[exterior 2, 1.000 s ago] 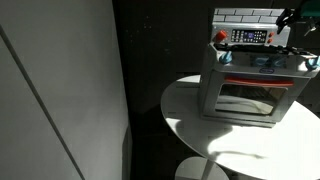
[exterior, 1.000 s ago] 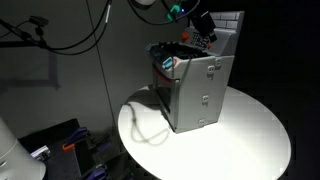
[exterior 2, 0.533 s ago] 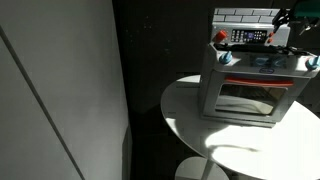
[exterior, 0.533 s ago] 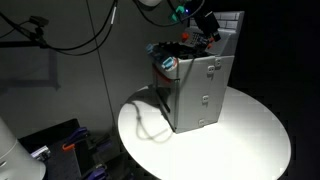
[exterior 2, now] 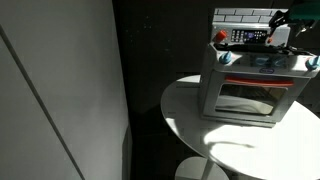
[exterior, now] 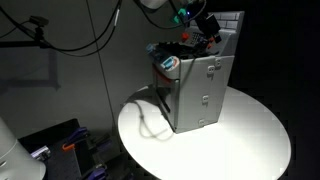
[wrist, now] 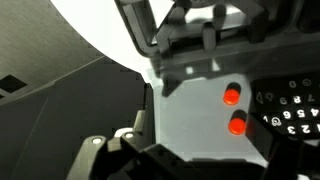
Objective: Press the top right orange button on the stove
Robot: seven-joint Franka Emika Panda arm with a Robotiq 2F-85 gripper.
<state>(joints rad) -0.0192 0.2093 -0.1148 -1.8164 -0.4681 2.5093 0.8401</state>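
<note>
The small grey toy stove [exterior: 198, 90] stands on a round white table and also shows in the other exterior view [exterior 2: 252, 82]. Its dark control strip [exterior 2: 248, 37] sits below the tile-pattern back panel. My gripper [exterior: 205, 25] hovers over the top of the stove near that panel, at the stove's right end [exterior 2: 285, 28]. In the wrist view two orange buttons [wrist: 231, 95] [wrist: 238, 124] lie on a light grey panel between my dark fingers [wrist: 210, 138], which stand apart with nothing held. I see no contact with a button.
The round white table [exterior: 250, 135] [exterior 2: 225, 140] carries the stove. A teal-and-white item [exterior: 169, 63] sits on the stove's near top corner. Cables hang at the back [exterior: 75, 40]. A light wall panel fills one side [exterior 2: 60, 90].
My gripper has shifted slightly toward the back panel over the stove top. The stove has not moved.
</note>
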